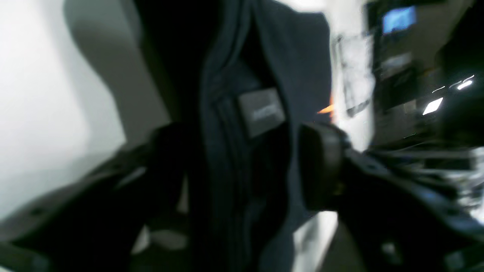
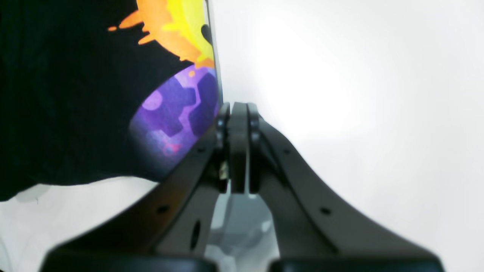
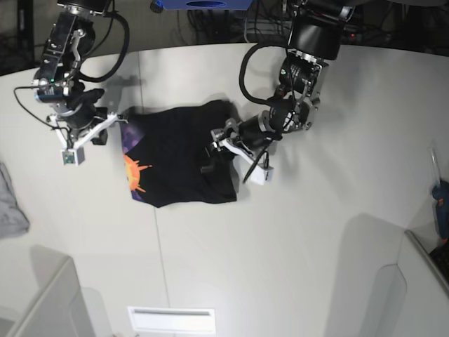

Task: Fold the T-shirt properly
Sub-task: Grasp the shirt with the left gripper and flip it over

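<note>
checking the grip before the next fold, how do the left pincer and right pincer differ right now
The left pincer stands apart with T-shirt cloth between its jaws; the right pincer is shut on nothing. The left sits at the shirt's plain, collar-label side; the right sits beside the printed edge over bare table. Both are black.

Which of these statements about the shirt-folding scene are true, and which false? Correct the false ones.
1. The T-shirt lies on the table. True.
2. The right gripper is wide open. False: its jaws are shut.
3. A collar label shows between the left gripper's fingers. True.
4. The shirt's print is green. False: it is orange, yellow and purple.
5. A grey cloth lies on top of the shirt. False: it lies apart, at the table's edge.
</note>
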